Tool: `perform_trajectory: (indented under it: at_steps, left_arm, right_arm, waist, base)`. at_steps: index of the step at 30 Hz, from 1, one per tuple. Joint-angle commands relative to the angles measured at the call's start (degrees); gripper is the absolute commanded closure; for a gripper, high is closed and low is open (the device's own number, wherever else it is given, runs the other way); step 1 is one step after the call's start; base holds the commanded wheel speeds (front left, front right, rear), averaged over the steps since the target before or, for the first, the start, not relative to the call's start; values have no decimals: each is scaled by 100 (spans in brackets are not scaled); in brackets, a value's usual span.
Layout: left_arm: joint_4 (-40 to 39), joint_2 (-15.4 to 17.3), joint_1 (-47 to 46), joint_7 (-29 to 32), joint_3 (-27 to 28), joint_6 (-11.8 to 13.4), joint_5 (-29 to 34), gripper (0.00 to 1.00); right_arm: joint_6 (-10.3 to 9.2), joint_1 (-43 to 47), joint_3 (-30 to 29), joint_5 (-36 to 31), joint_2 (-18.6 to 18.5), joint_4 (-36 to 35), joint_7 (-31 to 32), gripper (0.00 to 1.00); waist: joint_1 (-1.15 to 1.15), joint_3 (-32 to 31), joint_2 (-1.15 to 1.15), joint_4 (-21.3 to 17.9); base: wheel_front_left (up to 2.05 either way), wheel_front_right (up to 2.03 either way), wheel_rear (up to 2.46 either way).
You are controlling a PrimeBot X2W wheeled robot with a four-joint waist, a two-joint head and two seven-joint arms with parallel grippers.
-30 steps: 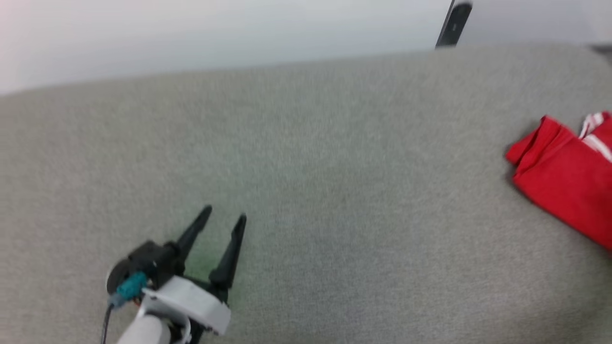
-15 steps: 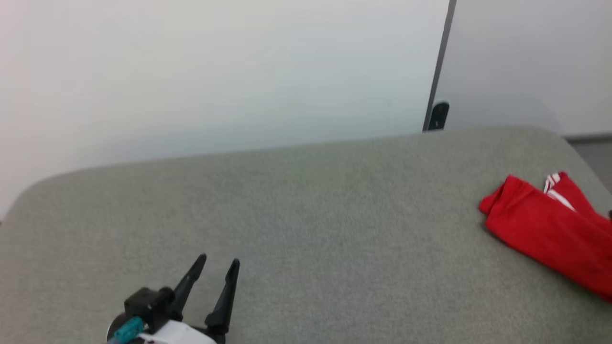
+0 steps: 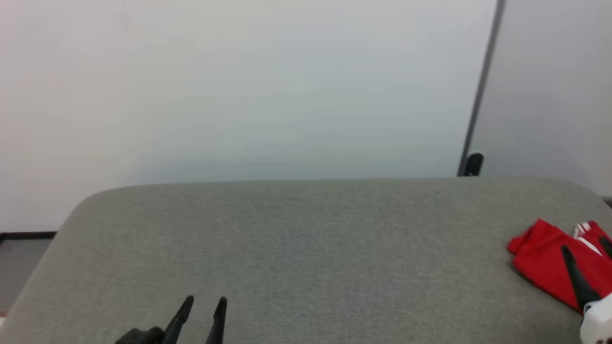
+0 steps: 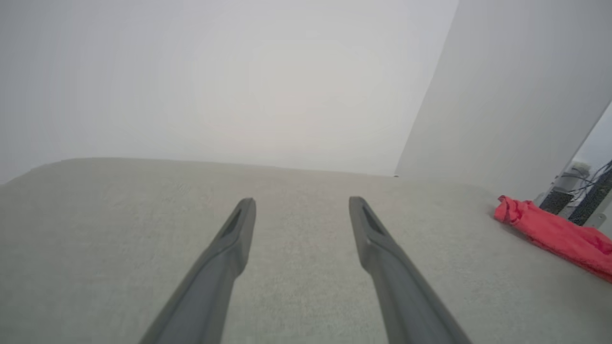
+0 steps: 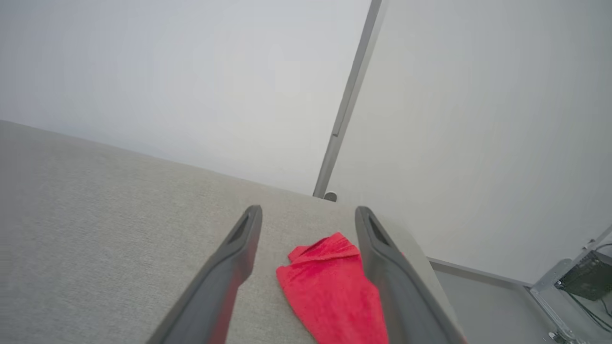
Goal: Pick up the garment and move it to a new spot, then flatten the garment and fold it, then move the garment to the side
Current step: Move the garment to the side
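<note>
The garment [image 3: 538, 260], a bright red folded bundle with a bit of white striping, lies at the right end of the grey padded surface [image 3: 306, 248]. My right gripper [image 3: 584, 243] is open and hangs over it, dark fingers apart and holding nothing. In the right wrist view the garment [image 5: 330, 286] lies beyond and between the spread fingers of the right gripper [image 5: 309, 210]. My left gripper [image 3: 205, 300] is open and empty at the near left. From the left wrist, the left gripper [image 4: 302, 200] points across bare padding, with the garment [image 4: 550, 231] far to the right.
A white wall [image 3: 239, 86] rises behind the surface, with a dark vertical strip [image 3: 480, 100] and a small dark knob [image 3: 473, 165] at its foot. The surface has rounded corners; floor [image 3: 19, 267] shows past its left end. Cabled equipment [image 5: 585, 279] stands beyond the right end.
The head camera has tilted up, so more wall shows and everything sits lower in the picture. My right gripper has come into the head view over the garment. The garment lies as before.
</note>
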Motion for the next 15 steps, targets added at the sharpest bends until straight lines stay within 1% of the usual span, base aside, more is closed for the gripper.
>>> perform_trajectory:
  at_steps: [1,5,8,12,15]
  left_arm:
    - [7,-2,109,4,49,0,67,0]
    - [-37,-21,300,5,226,0,221,0]
    - [-116,-51,402,4,335,0,326,0]
    - [-221,-101,548,5,481,0,410,0]
    - [-240,-106,582,5,525,0,434,0]
  right_arm:
    - [-5,198,-170,-154,117,-98,-94,0]
    - [-5,682,-688,-562,601,-434,-187,0]
    - [-5,1069,-1141,-717,990,-720,-200,0]
    - [-5,1617,-1472,-993,1450,-1201,-206,0]
    - [-5,1954,-1581,-1153,1761,-1517,-209,0]
  waist:
    - [0,-143,0,225]
    - [0,-214,0,362]
    - [0,-271,0,449]
    - [0,-338,0,485]
    - [0,-387,0,474]
  base:
    - [0,0,0]
    - [0,0,0]
    - [0,0,0]
    - [0,0,0]
    - [0,0,0]
